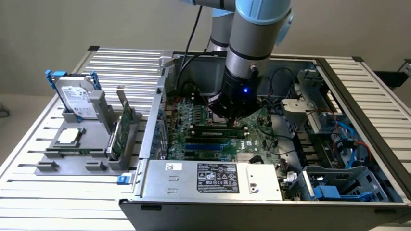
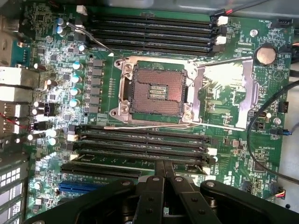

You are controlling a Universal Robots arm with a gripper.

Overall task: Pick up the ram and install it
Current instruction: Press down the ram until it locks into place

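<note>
The arm's black two-finger gripper (image 1: 232, 117) is down inside the open grey desktop computer case (image 1: 151, 144), right over the green motherboard (image 1: 260, 139). In the wrist view the gripper (image 2: 164, 169) is clenched: both fingers (image 2: 156, 186) are pressed side by side with just a hairline seam between them. The tips sit at the near bank of long black memory slots (image 2: 140, 140), on the near side of the empty square processor socket (image 2: 156, 88).

As for the ram (image 1: 218, 129), in the exterior view a long, narrow dark-and-green stick lies along the slots straight below the fingertips. It's not pinched in the jaws but already sitting in a slot.

A second bank of black slots (image 2: 152, 35) runs along the far side of the socket.

Off to the exterior view's left, well apart from the case, a grey plastic parts stand (image 1: 48, 166) sits on the slatted metal table (image 1: 32, 192). It holds a silver hard drive with blue rails (image 1: 76, 98) standing upright, a tall green expansion card with a metal bracket (image 1: 123, 130) and a small square silver processor chip (image 1: 69, 136) lying flat.
</note>
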